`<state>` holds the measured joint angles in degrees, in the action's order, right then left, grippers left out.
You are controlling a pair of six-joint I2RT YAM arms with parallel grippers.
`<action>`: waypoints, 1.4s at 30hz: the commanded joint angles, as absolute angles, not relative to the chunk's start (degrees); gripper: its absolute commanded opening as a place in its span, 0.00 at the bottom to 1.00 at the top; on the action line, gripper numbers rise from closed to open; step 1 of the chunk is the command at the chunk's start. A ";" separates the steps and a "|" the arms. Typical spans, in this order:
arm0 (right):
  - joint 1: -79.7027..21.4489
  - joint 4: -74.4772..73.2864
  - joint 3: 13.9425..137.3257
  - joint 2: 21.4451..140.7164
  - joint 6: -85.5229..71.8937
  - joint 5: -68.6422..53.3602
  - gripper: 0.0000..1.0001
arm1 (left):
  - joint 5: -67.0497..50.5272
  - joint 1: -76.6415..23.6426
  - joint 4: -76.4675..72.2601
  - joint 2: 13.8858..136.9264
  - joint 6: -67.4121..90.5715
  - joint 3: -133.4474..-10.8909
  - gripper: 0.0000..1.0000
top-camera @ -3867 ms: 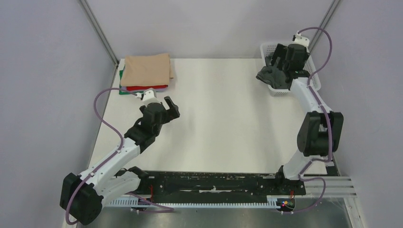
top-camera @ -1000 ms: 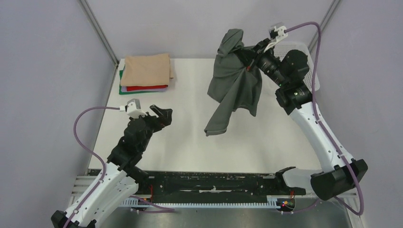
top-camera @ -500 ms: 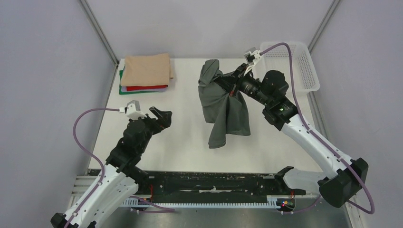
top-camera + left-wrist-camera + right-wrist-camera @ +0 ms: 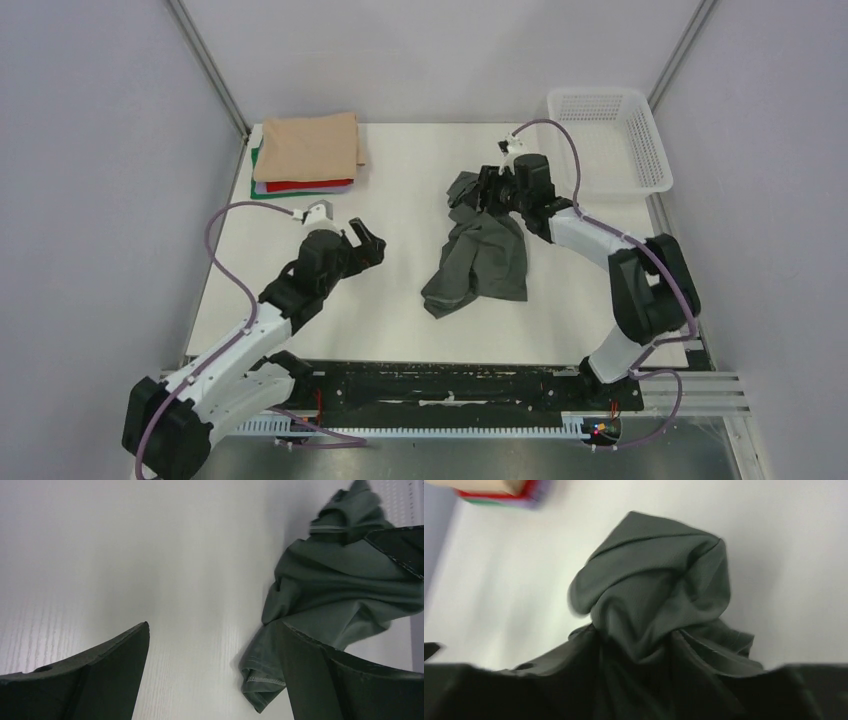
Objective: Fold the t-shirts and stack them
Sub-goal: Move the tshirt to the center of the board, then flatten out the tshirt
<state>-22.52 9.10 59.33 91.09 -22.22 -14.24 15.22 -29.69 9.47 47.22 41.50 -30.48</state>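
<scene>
Charcoal-grey t-shirt (image 4: 480,265) lies crumpled on the white worktop (image 4: 400,190), right of centre. Its far end is bunched up and coming free of the opening right claw (image 4: 487,190), and its near end is spread loose and flat toward the near edge. In the right wrist view, which is blurred, the shirt (image 4: 654,595) rises in a twisted hood out of the dark fingers opening around it. The left claw (image 4: 368,240) hangs over bare worktop left of the shirt and apart from it, with its fingers spread wide and holding nothing. Its wrist view shows the shirt (image 4: 340,590) lying beyond the right-hand finger. A folded stack of t-shirts (image 4: 305,150), tan on top with red and green below, sits at the far left corner. A white lattice basket (image 4: 605,140) stands at the far right corner.
</scene>
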 commanded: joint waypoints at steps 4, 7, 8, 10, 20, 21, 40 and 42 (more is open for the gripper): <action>-20.68 2.07 63.07 94.90 -16.53 -3.29 0.98 | 6.53 -29.53 0.37 63.75 36.46 -37.84 1.00; -20.73 1.98 58.33 89.36 -15.14 4.47 0.98 | 3.67 -29.58 -2.43 71.83 34.94 -41.47 1.00; -20.68 1.91 56.32 86.92 -14.75 6.38 0.98 | 3.01 -29.58 -2.91 73.57 34.35 -42.80 1.00; -20.66 1.93 51.08 82.66 -14.11 9.34 0.98 | 1.93 -29.53 -3.94 78.55 33.38 -45.63 1.00; -20.65 0.13 30.10 62.79 -15.61 4.60 0.98 | -4.45 -29.36 1.45 103.89 28.48 -71.37 1.00; -20.68 -1.00 28.54 61.85 -15.91 3.35 0.98 | -5.28 -29.36 1.32 106.12 28.14 -73.27 1.00; -23.08 -5.34 19.71 58.06 -14.74 -3.39 0.98 | -16.65 -29.86 7.17 130.97 28.39 -96.91 0.63; -23.44 -5.35 19.44 58.30 -15.09 -2.33 0.98 | -17.38 -30.18 6.88 131.37 28.18 -96.87 0.55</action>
<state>-22.55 -7.38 19.99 57.95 -14.50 -2.85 -13.80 -29.61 7.20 129.54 28.91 -94.83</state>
